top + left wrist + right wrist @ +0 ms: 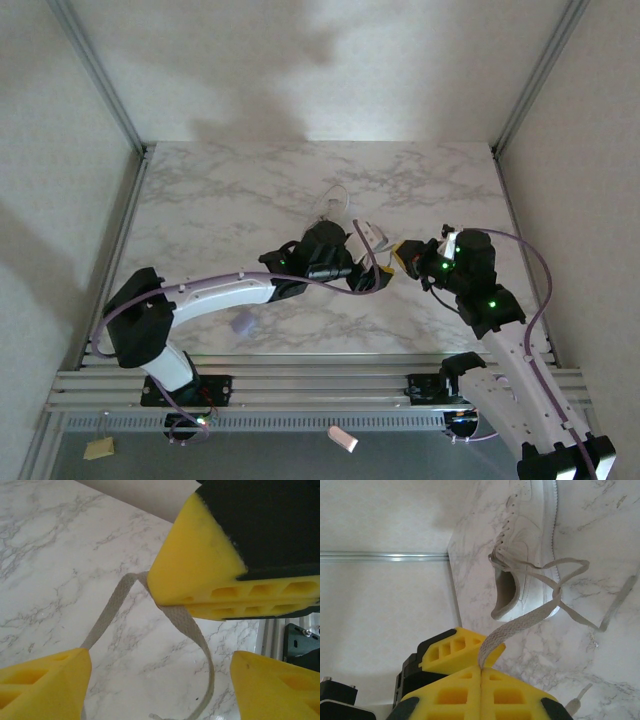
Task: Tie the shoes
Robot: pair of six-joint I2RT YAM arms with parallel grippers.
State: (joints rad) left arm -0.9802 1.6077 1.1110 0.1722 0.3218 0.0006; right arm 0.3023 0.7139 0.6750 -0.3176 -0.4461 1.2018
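Across the marble table [200, 200], left arm [220, 293] stretched in front of the white sneaker [530, 540], which is seemingly set near mid-table, right gripper [481, 666] clamped on a lace [520, 622], left gripper [161, 655] held apart around that lace, lavender blob [242, 323] seen beside the left arm.

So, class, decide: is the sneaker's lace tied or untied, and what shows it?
Untied. The lace trails in loose strands over the table beside the sneaker, no bow, one strand pinched in the shut right gripper.

No writing, brand, number or sign can be read on any surface (the white sneaker [525, 545], toward one o'clock, shows only plain stitching).
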